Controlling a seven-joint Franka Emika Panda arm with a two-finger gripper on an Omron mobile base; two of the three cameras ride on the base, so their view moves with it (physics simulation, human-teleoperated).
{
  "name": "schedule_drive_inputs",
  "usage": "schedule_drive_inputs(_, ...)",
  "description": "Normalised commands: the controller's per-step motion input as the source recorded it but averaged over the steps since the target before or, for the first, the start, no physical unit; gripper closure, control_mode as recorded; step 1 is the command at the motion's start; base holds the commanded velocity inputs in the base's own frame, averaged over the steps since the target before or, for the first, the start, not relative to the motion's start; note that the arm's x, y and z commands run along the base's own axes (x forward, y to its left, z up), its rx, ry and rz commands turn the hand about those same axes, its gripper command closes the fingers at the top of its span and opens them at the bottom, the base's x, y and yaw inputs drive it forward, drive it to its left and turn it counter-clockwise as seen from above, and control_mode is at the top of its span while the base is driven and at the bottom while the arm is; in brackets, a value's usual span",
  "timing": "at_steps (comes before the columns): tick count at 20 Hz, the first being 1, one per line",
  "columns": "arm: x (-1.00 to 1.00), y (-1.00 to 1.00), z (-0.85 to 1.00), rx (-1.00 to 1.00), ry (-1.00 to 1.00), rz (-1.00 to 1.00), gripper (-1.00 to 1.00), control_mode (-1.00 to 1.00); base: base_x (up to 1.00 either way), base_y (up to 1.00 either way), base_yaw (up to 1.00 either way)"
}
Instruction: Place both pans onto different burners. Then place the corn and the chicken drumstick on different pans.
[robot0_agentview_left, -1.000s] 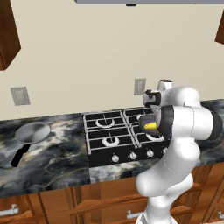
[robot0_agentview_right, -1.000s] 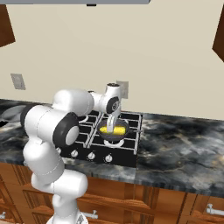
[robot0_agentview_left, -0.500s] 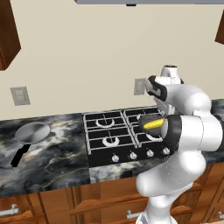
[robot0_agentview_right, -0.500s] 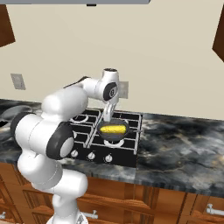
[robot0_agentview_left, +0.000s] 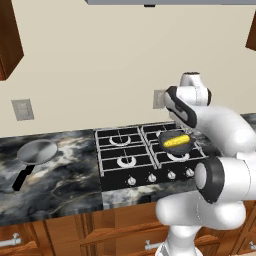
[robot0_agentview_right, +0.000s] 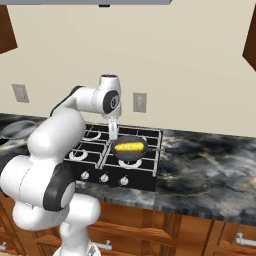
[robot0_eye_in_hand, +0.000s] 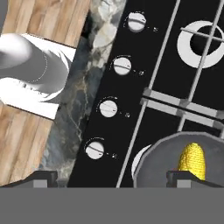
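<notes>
Dark fingertips (robot0_eye_in_hand: 43, 178) at the bottom of the hand view stand far apart, one at the lower left and one at the lower right, so the jaws are wide and hold nothing. In the right base view the gripper (robot0_agentview_right: 113, 131) hangs near the frame's middle, just left of and above the dark pan (robot0_agentview_right: 130, 149), apart from it. That pan sits on the cooktop, right of centre in both base views, its handle reaching right toward the marble counter (robot0_agentview_right: 205, 170). The corn (robot0_agentview_right: 128, 147) lies across the middle of the pan; in the hand view its yellow tip (robot0_eye_in_hand: 193, 161) shows at the lower right, inside the pan's grey rim (robot0_eye_in_hand: 157, 155).

The cooktop (robot0_agentview_left: 145, 156) is black, with square grates and a row of silver knobs (robot0_eye_in_hand: 108, 108) along its front edge; another burner (robot0_eye_in_hand: 205, 43) shows at the upper right of the hand view. The silver pan (robot0_agentview_left: 37, 152) rests on the counter at the far left of the left base view, well apart from the cooktop, its black handle pointing toward the lower left. Grey outlets (robot0_agentview_left: 22, 109) are set in the beige wall, and wooden cabinets (robot0_agentview_right: 150, 230) run below the counter.
</notes>
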Motion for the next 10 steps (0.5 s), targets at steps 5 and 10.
schedule_drive_inputs(5,-0.28,0.39,0.03,-0.06,0.00,0.49,-1.00,-1.00,0.00,0.00,0.00)
schedule_drive_inputs(10,-0.23,0.07,0.22,0.01,0.00,0.36,-1.00,-1.00,0.00,0.00,0.00)
